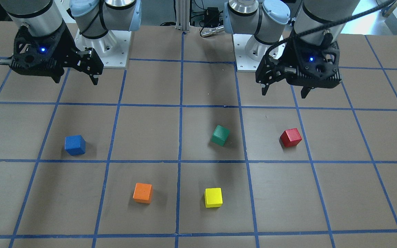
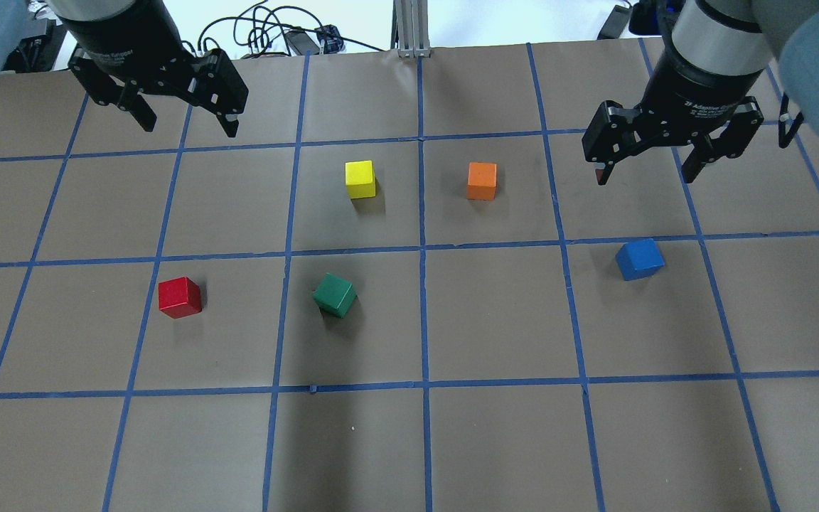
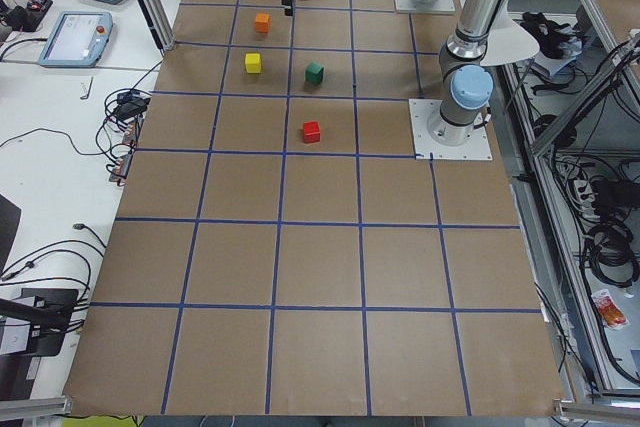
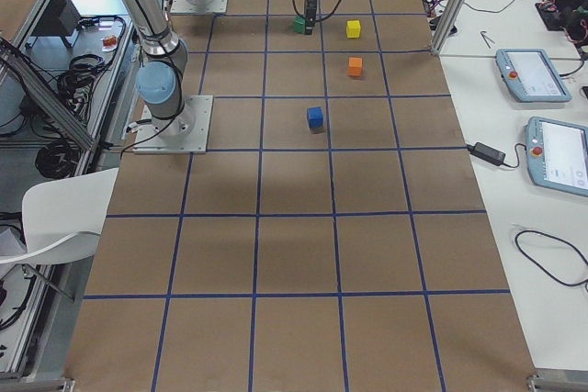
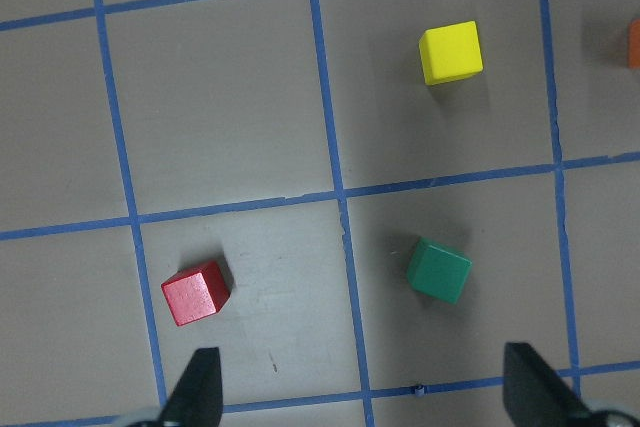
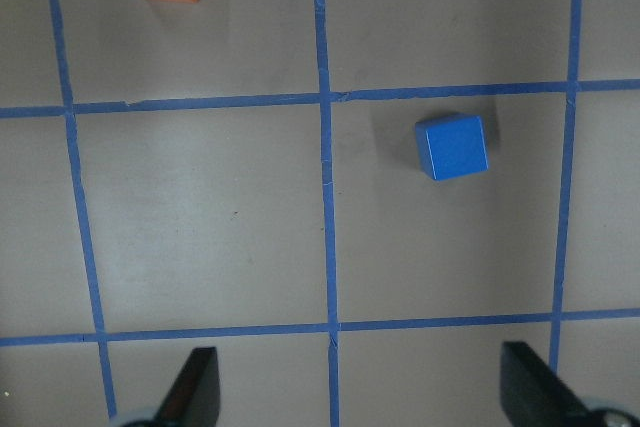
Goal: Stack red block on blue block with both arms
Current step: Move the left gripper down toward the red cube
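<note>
The red block [image 2: 179, 296] lies on the table on my left side; it also shows in the front view [image 1: 291, 137] and the left wrist view [image 5: 196, 293]. The blue block [image 2: 639, 259] lies on my right side, also in the front view [image 1: 74, 145] and the right wrist view [image 6: 452, 146]. My left gripper [image 2: 185, 121] hangs open and empty high above the table, roughly above the red block. My right gripper [image 2: 645, 171] hangs open and empty, above and just beyond the blue block. Both blocks rest apart, a few grid squares from each other.
A green block [image 2: 335, 294] sits between the red and blue ones. A yellow block [image 2: 360, 178] and an orange block [image 2: 481, 180] lie farther out. The brown table [image 2: 495, 441] carries a blue tape grid. Arm bases [image 1: 104, 48] stand at the table's robot side.
</note>
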{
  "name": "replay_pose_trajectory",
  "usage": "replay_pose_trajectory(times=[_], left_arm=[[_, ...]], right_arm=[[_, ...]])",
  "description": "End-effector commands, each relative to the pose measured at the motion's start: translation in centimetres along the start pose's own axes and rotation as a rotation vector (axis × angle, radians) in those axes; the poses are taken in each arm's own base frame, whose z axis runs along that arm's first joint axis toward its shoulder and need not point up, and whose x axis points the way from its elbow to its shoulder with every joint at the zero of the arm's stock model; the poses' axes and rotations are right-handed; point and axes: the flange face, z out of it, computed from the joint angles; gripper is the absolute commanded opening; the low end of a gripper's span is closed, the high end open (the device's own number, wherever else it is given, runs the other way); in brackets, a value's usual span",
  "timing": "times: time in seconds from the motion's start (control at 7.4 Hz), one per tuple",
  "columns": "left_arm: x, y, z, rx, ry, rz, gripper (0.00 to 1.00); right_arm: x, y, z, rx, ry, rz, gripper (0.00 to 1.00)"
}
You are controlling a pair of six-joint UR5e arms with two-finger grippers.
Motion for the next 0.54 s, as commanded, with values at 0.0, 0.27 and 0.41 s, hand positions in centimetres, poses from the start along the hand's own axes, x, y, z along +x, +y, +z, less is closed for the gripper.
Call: replay_pose_trajectory(times=[0.0, 0.27, 0.41], left_arm=[[-4.9, -0.1, 6.9, -0.011, 0.007, -0.085, 1.0], [-10.3, 1.1, 14.3, -0.078, 0.023, -0.175, 1.0], [-13.5, 1.3, 19.1, -0.044, 0.017, -0.207, 1.0]], right_arm=[[0.0, 0.0, 0.0, 0.002, 0.0, 0.0, 1.0], [0.0, 0.0, 0.0, 0.002, 0.0, -0.002, 1.0], [0.1, 0.0, 0.0, 0.002, 0.0, 0.0, 1.0]])
